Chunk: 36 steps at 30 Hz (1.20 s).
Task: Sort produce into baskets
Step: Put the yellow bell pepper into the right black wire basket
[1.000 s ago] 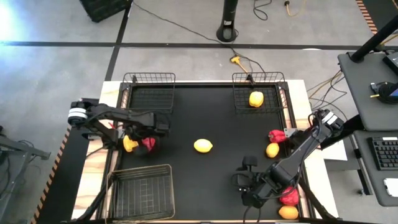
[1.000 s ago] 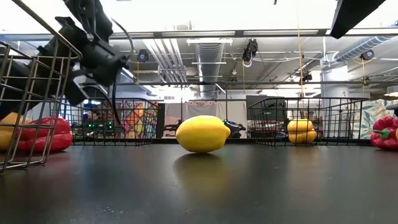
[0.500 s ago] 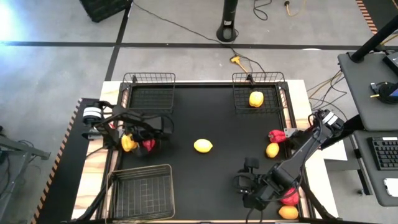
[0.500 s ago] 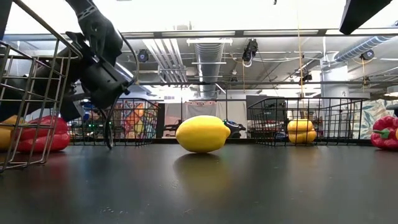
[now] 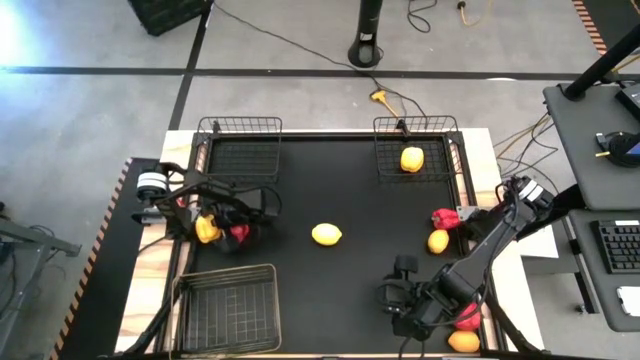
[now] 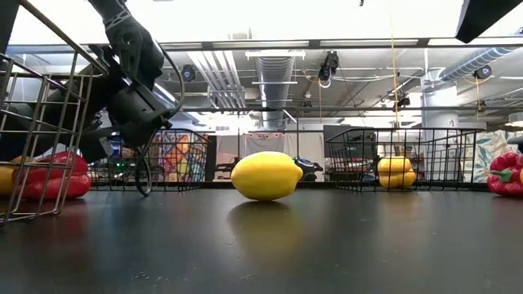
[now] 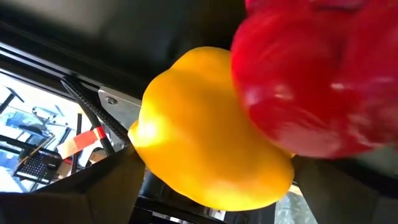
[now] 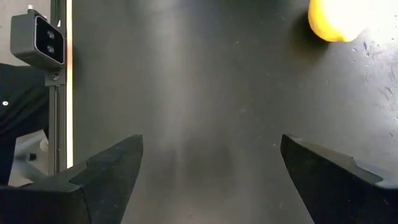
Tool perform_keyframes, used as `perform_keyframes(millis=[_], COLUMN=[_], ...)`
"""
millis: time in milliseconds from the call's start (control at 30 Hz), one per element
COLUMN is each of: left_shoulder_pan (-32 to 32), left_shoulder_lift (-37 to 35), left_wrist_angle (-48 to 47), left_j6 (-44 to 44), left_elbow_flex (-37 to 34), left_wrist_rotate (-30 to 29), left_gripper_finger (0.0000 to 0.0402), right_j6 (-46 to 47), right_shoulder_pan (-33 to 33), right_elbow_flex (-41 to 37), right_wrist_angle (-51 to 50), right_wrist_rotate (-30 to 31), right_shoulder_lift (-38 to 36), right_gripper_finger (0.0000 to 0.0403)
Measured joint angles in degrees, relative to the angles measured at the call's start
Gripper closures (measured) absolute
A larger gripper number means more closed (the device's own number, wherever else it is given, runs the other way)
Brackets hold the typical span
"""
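The left gripper [image 5: 240,222] was seen low at the counter's [image 5: 350,190] left edge, directly over a yellow bell pepper [image 5: 207,230] and a red bell pepper [image 5: 238,233] that lay touching each other. In the left wrist view both peppers filled the frame, so that how far the jaws stood open could not be told, nor whether anything was held. In the low view the near-left basket [image 6: 41,139] stood in front of that pair and partly screened them.

The right gripper [image 5: 400,290] was held over bare counter near the front right, its jaws spread wide with nothing between them. Just beside that arm, at the front right corner, a red pepper [image 5: 465,318] and an orange fruit [image 5: 463,341] were seen, partly covered by the arm.

A yellow citrus fruit [image 5: 326,234] lay alone at the middle of the counter. At the right edge another red pepper [image 5: 445,217] lay against a yellow fruit [image 5: 437,241]. One yellow item [image 5: 412,159] sat inside the far-right basket [image 5: 390,130]. The far-left basket [image 5: 240,150] held nothing, as did the near-left one. Cables [image 5: 300,45] were strewn across the floor beyond the counter.
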Motion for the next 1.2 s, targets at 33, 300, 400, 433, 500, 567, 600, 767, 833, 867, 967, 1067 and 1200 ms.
perform_keyframes(millis=[33,300,400,433,500,567,600,767,833,867,967,1067,1200], left_shoulder_pan=[-0.3,-4.1,-6.0,-6.9,-8.8,-10.8,-11.7,-14.4,-14.7,-14.6,-14.6,-14.6,-14.5], left_shoulder_lift=[-0.2,-0.6,-0.6,-0.6,-0.6,-0.5,-0.3,1.0,1.7,2.1,4.1,8.0,14.8], left_wrist_angle=[0.0,-0.3,-0.7,-0.5,0.1,1.0,1.5,5.5,9.0,11.3,17.9,21.7,24.0], left_j6=[-0.2,-2.2,-3.0,-3.2,-3.3,-3.5,-3.6,-3.3,-3.1,-2.8,-0.6,3.0,7.7], left_elbow_flex=[0.3,0.5,1.4,2.0,3.5,5.9,7.4,15.9,19.6,21.3,26.3,31.2,38.7], left_wrist_rotate=[0.0,0.1,1.1,1.3,1.3,1.3,1.2,-3.6,-5.3,-5.9,-8.0,-10.8,-12.1], left_gripper_finger=[0.0050,0.0072,0.0073,0.0073,0.0073,0.0073,0.0073,0.0074,0.0074,0.0074,0.0074,0.0075,0.0074], right_j6=[0.0,-0.1,-0.2,-0.3,-0.7,-0.7,-0.7,-0.7,-0.7,-0.7,-0.7,-1.4,-2.5], right_shoulder_pan=[0.0,0.0,0.0,0.0,0.0,0.0,0.0,0.0,0.0,0.0,0.0,0.0,0.0], right_elbow_flex=[0.0,0.0,0.0,0.0,0.0,0.0,0.0,0.0,0.0,0.0,0.0,0.0,0.0], right_wrist_angle=[0.0,0.0,-0.1,-0.1,-0.1,-0.1,-0.1,0.0,0.0,0.0,0.0,0.0,0.0], right_wrist_rotate=[0.0,0.0,0.0,0.0,0.0,0.0,0.0,0.0,0.0,0.0,0.0,0.0,0.0], right_shoulder_lift=[0.0,0.0,0.0,0.0,0.0,0.0,0.0,0.0,0.0,0.0,0.0,0.0,0.0], right_gripper_finger=[0.0030,0.0030,0.0030,0.0030,0.0030,0.0030,0.0030,0.0030,0.0030,0.0030,0.0030,0.0030,0.0030])
